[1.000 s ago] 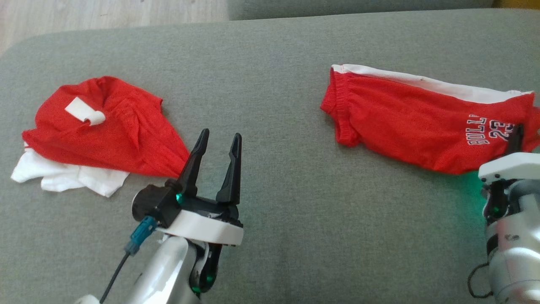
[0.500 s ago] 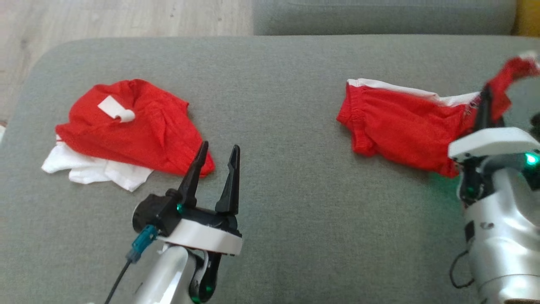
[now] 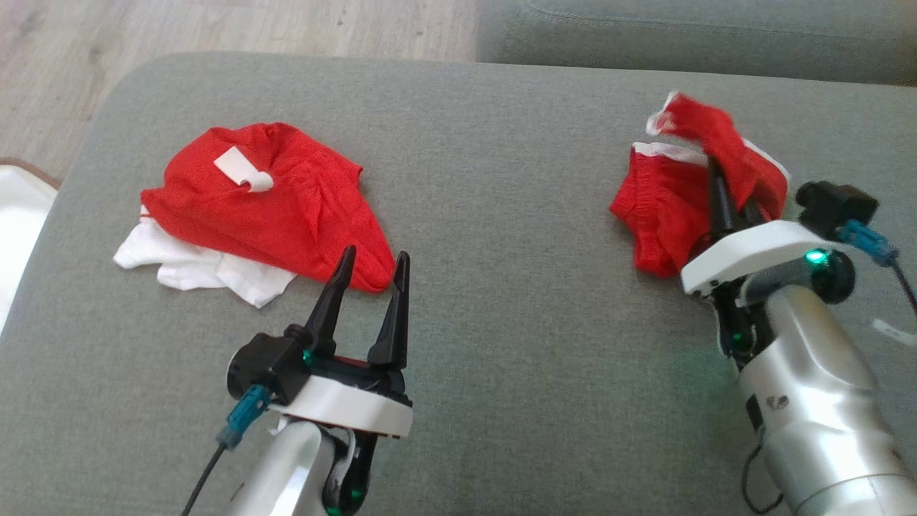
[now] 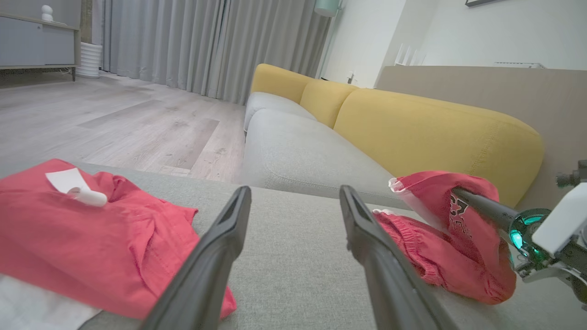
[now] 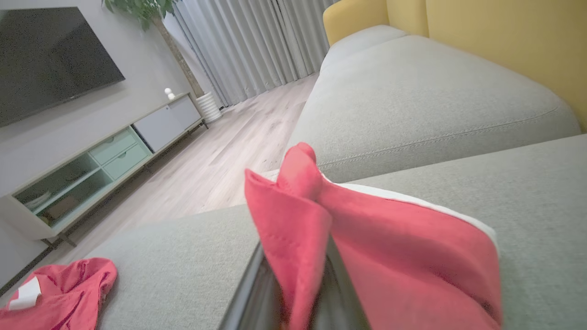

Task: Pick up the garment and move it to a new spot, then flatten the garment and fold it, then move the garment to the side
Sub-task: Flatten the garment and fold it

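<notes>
Garment: red shorts (image 3: 659,215), soft, light and limp, likely to sag.
Right hand (image 3: 723,188): clenched on one lifted end.
Left hand (image 3: 371,259): released, empty.
Best hold: a thick seamed edge, I judge.

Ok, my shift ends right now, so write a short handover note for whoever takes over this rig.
Left gripper: open, holding nothing, by the near edge of the red garment, which lies crumpled over a white cloth on the grey cushion.
Right gripper: shut on the red shorts, one end raised over the rest.
Done: shorts grasped, fold apparently started.
To do: lay the raised end down, finish the fold, move the shorts aside.
</notes>
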Robot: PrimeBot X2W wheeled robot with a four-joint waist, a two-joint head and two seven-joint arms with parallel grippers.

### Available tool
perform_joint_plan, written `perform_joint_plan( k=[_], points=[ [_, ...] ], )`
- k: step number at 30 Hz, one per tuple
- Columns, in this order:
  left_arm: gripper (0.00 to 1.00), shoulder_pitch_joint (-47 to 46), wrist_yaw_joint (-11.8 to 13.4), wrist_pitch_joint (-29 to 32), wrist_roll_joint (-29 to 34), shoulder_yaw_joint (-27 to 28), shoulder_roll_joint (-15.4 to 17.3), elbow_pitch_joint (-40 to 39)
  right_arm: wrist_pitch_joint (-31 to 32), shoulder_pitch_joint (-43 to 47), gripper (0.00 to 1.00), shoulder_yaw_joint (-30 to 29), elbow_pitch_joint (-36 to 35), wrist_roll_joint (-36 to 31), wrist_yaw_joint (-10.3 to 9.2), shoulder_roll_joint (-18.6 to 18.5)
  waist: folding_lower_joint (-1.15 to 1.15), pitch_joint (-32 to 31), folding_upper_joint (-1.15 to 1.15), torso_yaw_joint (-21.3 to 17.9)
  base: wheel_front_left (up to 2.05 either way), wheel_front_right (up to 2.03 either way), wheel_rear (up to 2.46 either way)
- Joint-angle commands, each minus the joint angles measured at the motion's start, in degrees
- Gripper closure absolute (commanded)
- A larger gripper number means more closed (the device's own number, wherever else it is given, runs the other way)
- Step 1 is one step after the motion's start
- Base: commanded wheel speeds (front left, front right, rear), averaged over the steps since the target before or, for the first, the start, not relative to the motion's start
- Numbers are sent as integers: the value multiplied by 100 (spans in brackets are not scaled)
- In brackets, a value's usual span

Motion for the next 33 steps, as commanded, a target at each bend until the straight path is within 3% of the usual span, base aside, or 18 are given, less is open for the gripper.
perform_joint_plan(
  k=[1, 6, 7, 8, 16, 21, 27, 31, 33],
  points=[
    [0, -122, 39, -29, -58, 134, 27, -184, -2, -42, 100, 193, -147, 48, -4, 16, 0, 24, 0, 39, 0, 0, 0],
    [0, -115, 55, -29, -64, 136, 27, -159, 128, 5, 100, 1031, 91, 201, -4, -64, 0, 63, 0, 104, 0, 0, 0],
    [0, -111, 57, -29, -63, 146, 27, -158, 161, 9, 42, 1243, 124, 187, -4, -77, 0, 62, 0, 95, 0, 0, 0],
    [0, -103, 62, -29, -60, 158, 27, -157, 230, 17, 0, 1415, 179, 223, -4, -71, 0, 56, 0, 80, 0, 0, 0],
    [0, -104, 67, -29, -3, 325, 27, -159, 516, 72, 0, 2692, 63, 686, -4, -61, 0, -86, 0, -229, 0, 0, 0],
    [0, -98, 55, -29, 53, 528, 27, -262, 144, 111, 0, 2860, -382, 1008, -4, -339, 0, -219, 0, -518, 0, 0, 0],
    [0, -71, 30, -29, 116, 727, 27, -401, -183, 243, 0, 2207, -909, 934, -4, -798, 0, -342, 0, -869, 0, 0, 0],
    [0, -55, 1, -29, 175, 793, 27, -484, -230, 488, 0, 1315, -1190, 112, -4, -1029, 0, -389, 0, -1091, 0, 0, 0],
    [0, -57, -19, -29, 237, 813, 27, -506, -232, 710, 0, 726, -1414, -453, -4, -934, 0, -398, 0, -1190, 0, 0, 0]
  ],
)
